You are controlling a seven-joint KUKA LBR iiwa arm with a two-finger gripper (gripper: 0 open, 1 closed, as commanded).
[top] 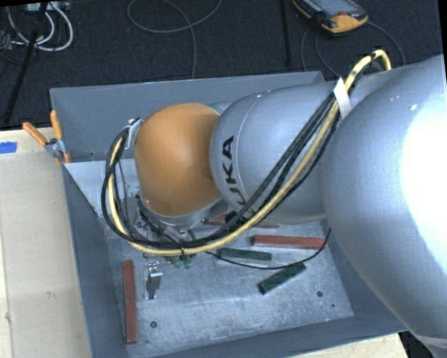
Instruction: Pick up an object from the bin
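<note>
Your KUKA-lettered arm (285,155) hangs its gripper (153,283) just beside a brown stick (129,301) in the bin (223,315); its grip you cannot tell.

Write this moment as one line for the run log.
gripper: low in bin, beside brown stick | green stick, red stick: farther right
</note>
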